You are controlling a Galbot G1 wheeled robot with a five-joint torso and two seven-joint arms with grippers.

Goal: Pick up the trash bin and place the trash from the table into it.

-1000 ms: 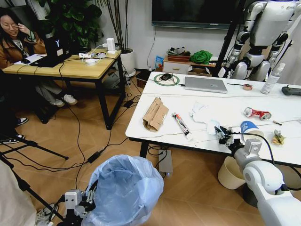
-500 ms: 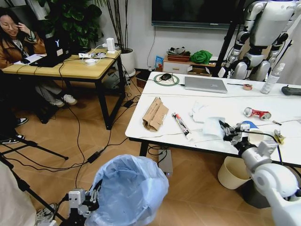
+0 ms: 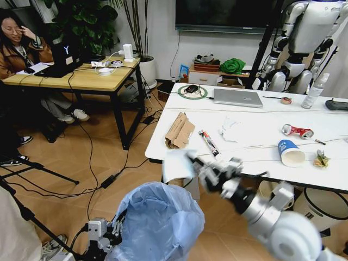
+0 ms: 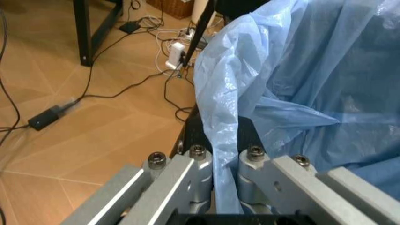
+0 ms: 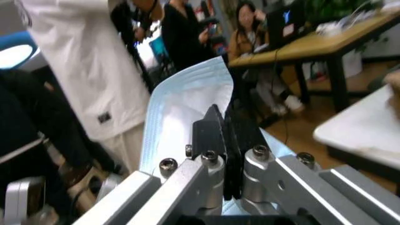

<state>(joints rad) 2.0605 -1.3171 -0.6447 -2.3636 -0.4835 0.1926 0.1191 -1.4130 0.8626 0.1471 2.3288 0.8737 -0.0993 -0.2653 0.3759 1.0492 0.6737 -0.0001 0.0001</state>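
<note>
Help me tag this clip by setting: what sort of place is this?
Most likely an office or robotics lab. A laptop lies on the white table, a second humanoid robot stands behind it, and someone works at a wooden desk beside a wall screen.

From my head camera I can read one mark: a pale "Y"-shaped logo on the back of the black laptop lid (image 3: 66, 51) standing on the yellow-wood counter (image 3: 87, 79). Print on the thin red-and-black wrapper (image 3: 209, 143) lying on the white marble-look counter (image 3: 261, 130) is too small to read.
</note>
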